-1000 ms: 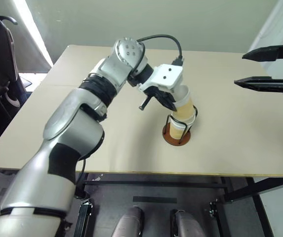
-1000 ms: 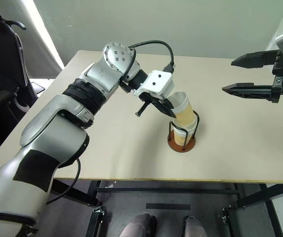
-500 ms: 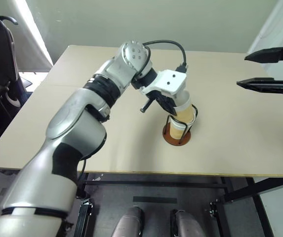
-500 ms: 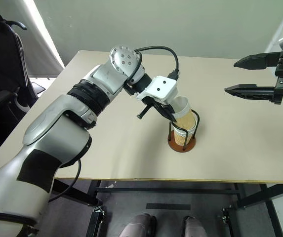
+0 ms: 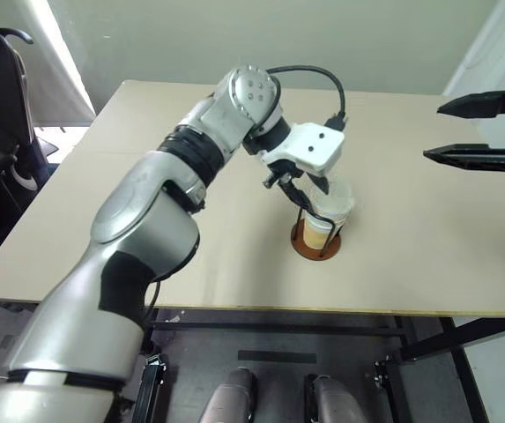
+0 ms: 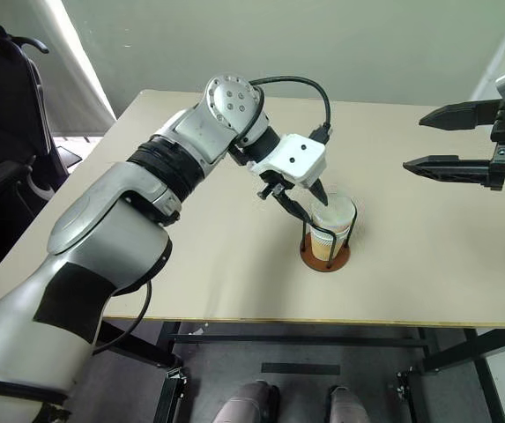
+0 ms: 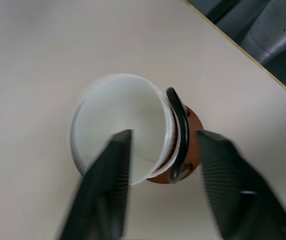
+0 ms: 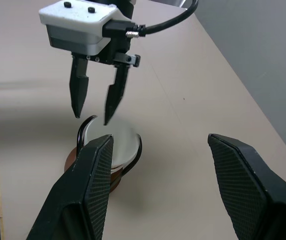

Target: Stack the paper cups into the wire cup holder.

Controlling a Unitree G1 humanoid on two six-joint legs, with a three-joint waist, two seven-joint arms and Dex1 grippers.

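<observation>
Cups nested in wire cup holder on table.
Head view: left gripper spread directly above the cup rim; right gripper spread, well apart. Right wrist view: left fingers apart, clear of the cups.

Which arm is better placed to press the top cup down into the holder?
Left, probably: the left gripper hangs right above the top cup in the wire cup holder; the right gripper is off to the side.

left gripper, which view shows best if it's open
The right wrist view: the left gripper shows side-on, fingers apart above the cup. Its own wrist view shows blurred fingers astride the cup; in the eye views they look small and partly tangled with the holder wire.
</observation>
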